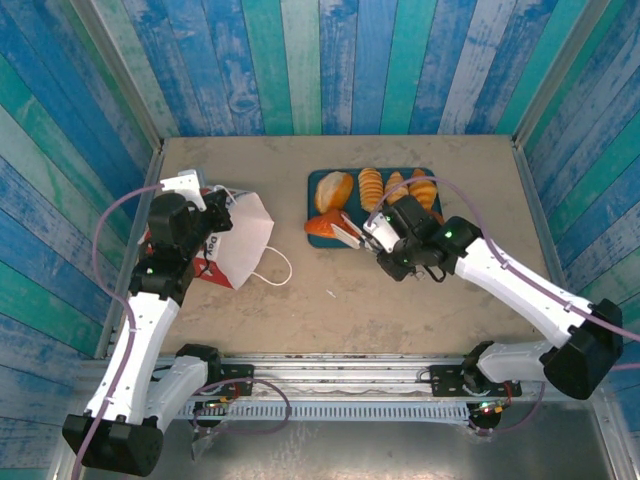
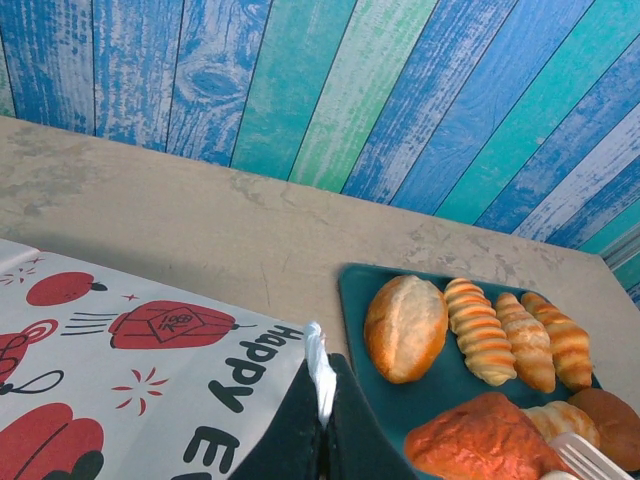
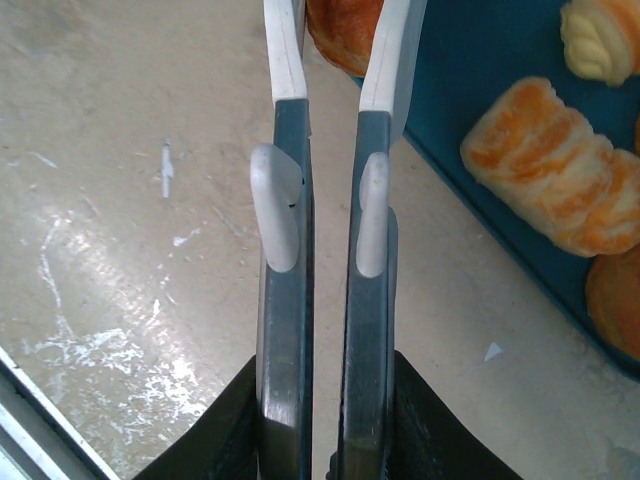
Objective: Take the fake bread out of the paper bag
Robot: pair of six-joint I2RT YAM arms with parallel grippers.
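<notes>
Bread, toy, golden-orange, seven pieces by our count: all on the teal tray at the far middle of the table, well apart from the paper bag lying to the left; whether the bag holds any more we cannot tell. We note a round bun, three ridged croissants in a row, and a triangular piece at the tray's near edge. We judge them light, rigid and smooth-skinned, apt to slip; hold each across its narrow width, where ridges should help. Bag: thin paper, soft, likely to crumple and slide; take it by the rim. Left gripper: pressed together on the bag's white handle. Right gripper: fingers parallel with a slim gap, tips at the triangular piece; we cannot tell whether they pinch it. Surface: matte beige, scuffed, fair grip in our judgement. Room: blue-green plank walls close on three sides, so sideways reach looks limited
</notes>
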